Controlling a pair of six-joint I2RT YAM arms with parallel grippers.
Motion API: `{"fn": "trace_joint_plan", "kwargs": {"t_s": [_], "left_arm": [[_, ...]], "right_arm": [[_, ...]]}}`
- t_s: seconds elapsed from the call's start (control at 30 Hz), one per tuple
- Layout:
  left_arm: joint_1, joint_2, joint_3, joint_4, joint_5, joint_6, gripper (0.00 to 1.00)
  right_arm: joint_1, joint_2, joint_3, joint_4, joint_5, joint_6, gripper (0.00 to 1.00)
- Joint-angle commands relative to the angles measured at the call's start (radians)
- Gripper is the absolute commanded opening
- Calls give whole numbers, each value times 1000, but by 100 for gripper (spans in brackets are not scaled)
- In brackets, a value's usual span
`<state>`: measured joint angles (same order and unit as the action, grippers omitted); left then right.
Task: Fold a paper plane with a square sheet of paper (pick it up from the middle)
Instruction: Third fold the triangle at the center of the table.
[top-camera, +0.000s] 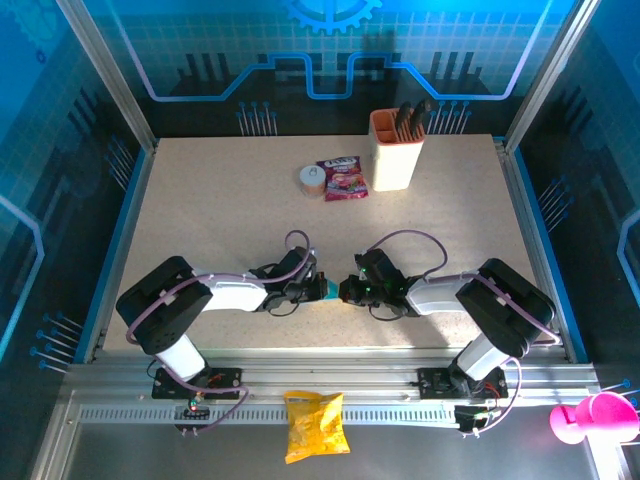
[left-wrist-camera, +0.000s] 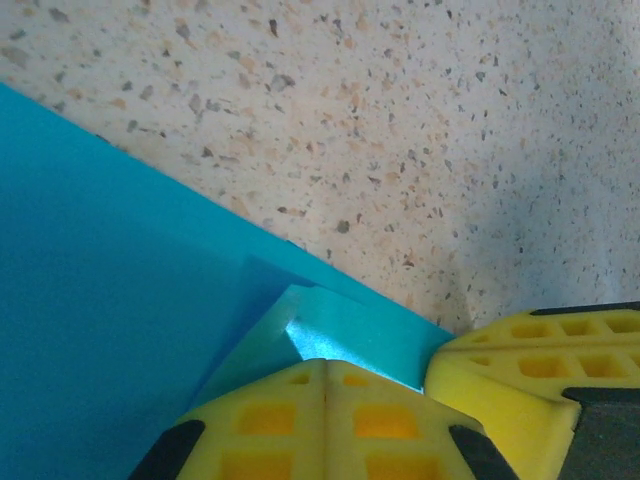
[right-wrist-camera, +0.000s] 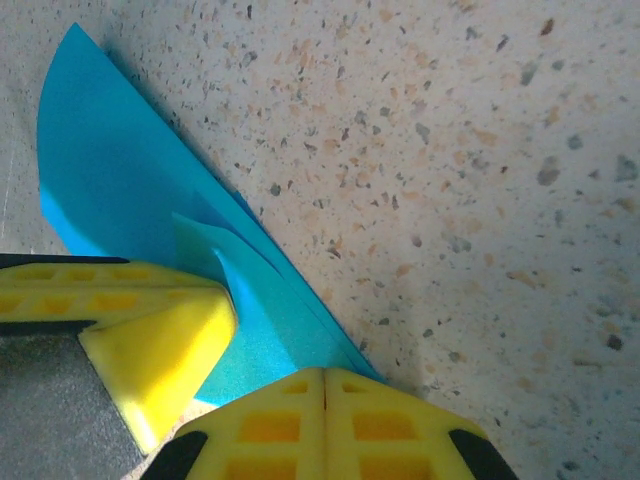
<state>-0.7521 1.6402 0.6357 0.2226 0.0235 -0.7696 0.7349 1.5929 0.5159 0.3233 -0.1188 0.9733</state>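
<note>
**Two clamped tools, one blue sheet between them**

Both arms have their noses together near the front middle of the worktop (top-camera: 200, 220). The left tool (top-camera: 316, 290) and the right tool (top-camera: 347, 290) are each clenched, tips pressed flat together. As far as I can judge, each is pinching the square sheet of paper (top-camera: 327, 291) at its near edge.

To do this fold well, I'd say the two pinches must move as a pair. If one drags ahead, paper this thin will skew or tear at the crease. A slow, level pull and a firm press down onto the worktop should set the line. The edges want lining up before any pressing, since a crooked crease here would give a crooked dart.

From overhead the paper is a mere sliver between the wrists, but that view places everything else. The snack packet (top-camera: 343, 178) lies well away at the back, and the crisp bag (top-camera: 315, 425) is off the front rail.

The left wrist camera gives the layers: a broad blue sheet (left-wrist-camera: 120, 300) with a paler flap (left-wrist-camera: 335, 322) turned over at the tips of the left tool (left-wrist-camera: 325, 385). The right tool (left-wrist-camera: 530, 370) sits just beside it.

The right wrist camera shows the sheet (right-wrist-camera: 110, 170) bowing up off the stone with a shadow beneath, which the flat-on left view hides.
</note>
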Motion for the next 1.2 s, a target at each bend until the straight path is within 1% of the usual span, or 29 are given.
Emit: {"fn": "trace_joint_plan", "kwargs": {"t_s": [0.0,0.17,0.3,0.47,0.53,0.6,0.67,0.77,0.83,0.9,0.93,0.97,1.0,1.07,1.17], "left_arm": [[38,-43,-38,-32,-46,-2,0],[105,-128,-94,-81,-52,16,0],[159,-234,-131,-143,-41,19,0],[168,-356,-140,-227,26,11,0],[168,-391,-149,-239,67,-15,2],[168,-417,-162,-241,100,-48,5],[167,-431,-171,-243,133,-83,8],[155,-453,-188,-234,161,-133,16],[140,-470,-197,-234,162,-164,20],[117,-489,-206,-245,143,-208,24],[106,-498,-213,-244,131,-234,28],[91,-508,-220,-246,112,-266,35],[77,-515,-228,-247,95,-297,37],[40,-523,-240,-239,64,-349,39],[-12,-518,-241,-239,23,-412,40]], "right_arm": [[7,56,-61,-189,49,22,0],[8,33,-81,-207,55,51,0],[14,-6,-105,-222,67,102,0],[55,-76,-153,-223,115,257,0],[83,-114,-176,-196,138,333,0],[107,-148,-171,-172,147,355,0],[112,-193,-142,-182,147,319,0],[105,-255,-56,-273,147,167,0],[94,-281,-4,-330,138,68,0],[76,-289,37,-369,107,-18,0],[66,-285,52,-378,82,-49,0],[57,-278,62,-375,53,-86,0],[51,-269,74,-371,26,-113,0],[44,-236,92,-363,-20,-164,0],[43,-190,105,-335,-66,-201,0]]}}
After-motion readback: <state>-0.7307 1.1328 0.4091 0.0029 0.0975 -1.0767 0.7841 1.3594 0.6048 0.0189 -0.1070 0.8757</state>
